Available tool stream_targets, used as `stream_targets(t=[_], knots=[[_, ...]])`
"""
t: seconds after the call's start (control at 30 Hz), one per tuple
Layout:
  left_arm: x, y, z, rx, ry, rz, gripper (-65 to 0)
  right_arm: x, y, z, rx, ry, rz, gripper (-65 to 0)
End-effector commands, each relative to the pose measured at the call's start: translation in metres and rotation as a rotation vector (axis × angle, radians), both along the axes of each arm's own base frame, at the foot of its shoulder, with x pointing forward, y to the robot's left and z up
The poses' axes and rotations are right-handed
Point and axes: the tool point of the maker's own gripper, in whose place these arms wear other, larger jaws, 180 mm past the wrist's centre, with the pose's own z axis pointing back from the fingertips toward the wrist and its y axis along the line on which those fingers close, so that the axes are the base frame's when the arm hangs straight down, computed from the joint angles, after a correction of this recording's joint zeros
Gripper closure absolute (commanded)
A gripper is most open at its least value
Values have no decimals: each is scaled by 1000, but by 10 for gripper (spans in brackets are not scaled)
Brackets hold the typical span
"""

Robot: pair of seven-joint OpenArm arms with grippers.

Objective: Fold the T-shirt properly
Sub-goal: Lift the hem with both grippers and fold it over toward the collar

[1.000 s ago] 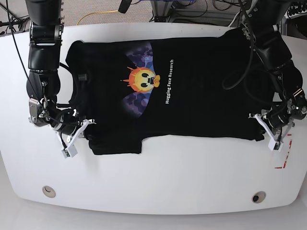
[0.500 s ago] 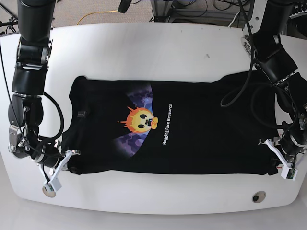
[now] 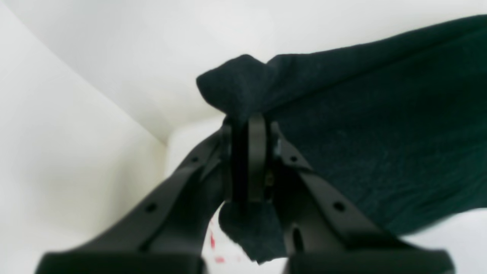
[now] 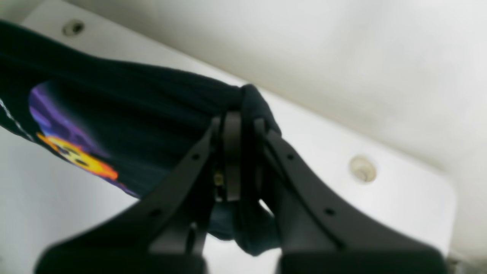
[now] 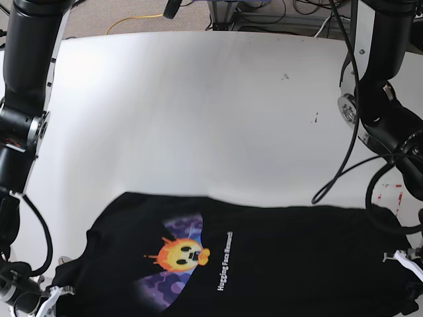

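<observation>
T-shirt (image 5: 264, 264) cloth hangs lifted over the near part of the white table (image 5: 198, 112), whose far expanse lies bare. Its corners are clamped by the left gripper (image 3: 249, 125) and right gripper (image 4: 237, 118), both closed on the cloth.

— What do you see the T-shirt (image 5: 277, 257) made of?
— Soft matt black cloth, finely ribbed, your print flat and bright.
— And the table (image 5: 198, 112)?
— Smooth white, faintly glossy. Your gripper fingers (image 4: 232, 152) look like matt black plastic.
</observation>
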Motion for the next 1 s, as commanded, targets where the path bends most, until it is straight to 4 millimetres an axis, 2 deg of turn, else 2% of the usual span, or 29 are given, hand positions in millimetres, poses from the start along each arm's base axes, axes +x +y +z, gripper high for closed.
stream_targets(t=[0.0,0.13,0.27,0.4,0.5,0.57,0.63,0.67,0.83,0.93,0.97], knots=[[-4,7,44,14,-104,23,0,-5,-18,51,-26,-106,-41,0],[-6,7,72,13,-163,24,0,-9,-13,84,-127,-163,-11,0],[-5,4,70,13,-162,14,0,-11,-18,84,-150,-169,-4,0],[-6,-1,43,34,-106,9,0,-17,-28,52,-139,-104,12,0],[-7,-3,13,38,-46,7,0,-23,-32,15,-101,-35,35,0],[-5,-11,-17,22,13,-13,0,-33,-32,-16,-34,-2,59,0],[-7,-14,-38,16,55,-19,0,-42,-34,-40,-4,29,62,0],[-11,-16,-51,19,82,-20,0,-49,-35,-54,7,45,61,0],[-32,-23,-92,44,152,-18,0,-80,-39,-114,22,135,46,0],[-43,-25,-118,48,211,-20,0,-95,-28,-145,41,188,64,0],[-50,-24,-134,54,249,-18,0,-104,-24,-159,42,209,68,0]])
